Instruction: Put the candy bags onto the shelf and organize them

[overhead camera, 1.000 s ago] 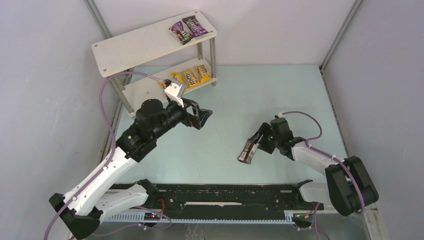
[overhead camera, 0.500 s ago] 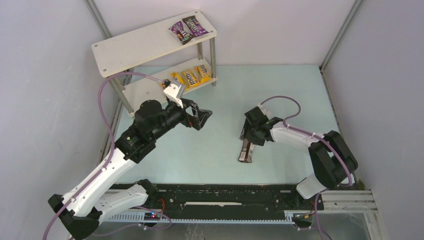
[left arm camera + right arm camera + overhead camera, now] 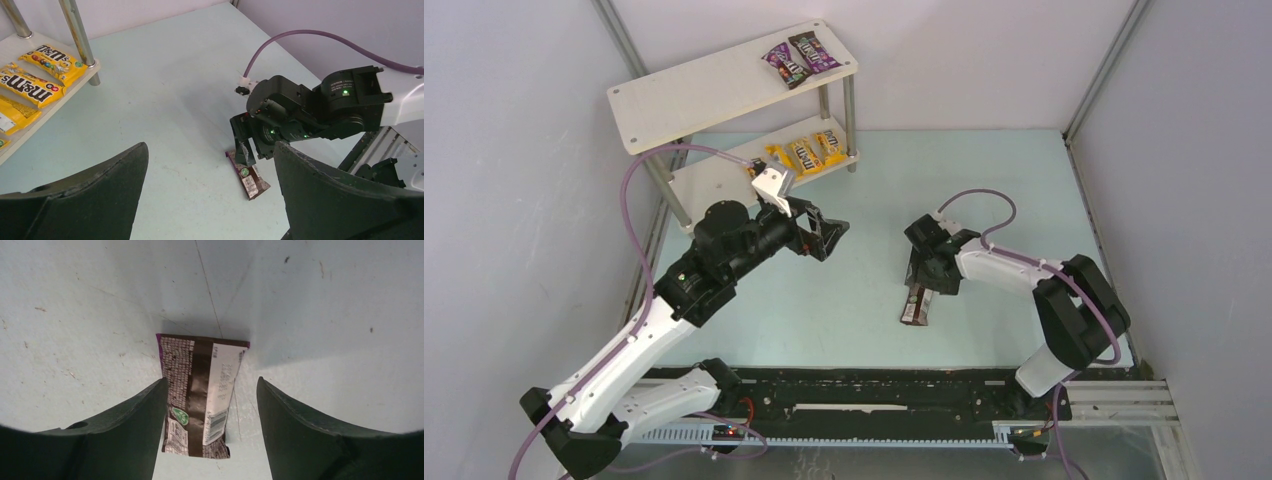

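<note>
Straddling what, that right gripper (image 3: 921,288)? — DESK

A dark brown candy bag (image 3: 200,390), flat, glossy and crinkled. It lies back side up, barcode showing, on the pale blue-green table (image 3: 984,180). The black wedge-shaped jaws stand parted, one finger on either side of the bag, not clamped on it. — PHOTOGRAPHER

And the left gripper (image 3: 829,232)? — DESK

Spread wide and holding nothing, in mid-air between the shelf (image 3: 704,90) and the brown bag. The shelf is two off-white boards on round silver legs. Two purple bags (image 3: 799,57) overlap at the top board's right end; shiny yellow bags (image 3: 804,153) lie side by side on the lower board's right end. — PHOTOGRAPHER
</note>
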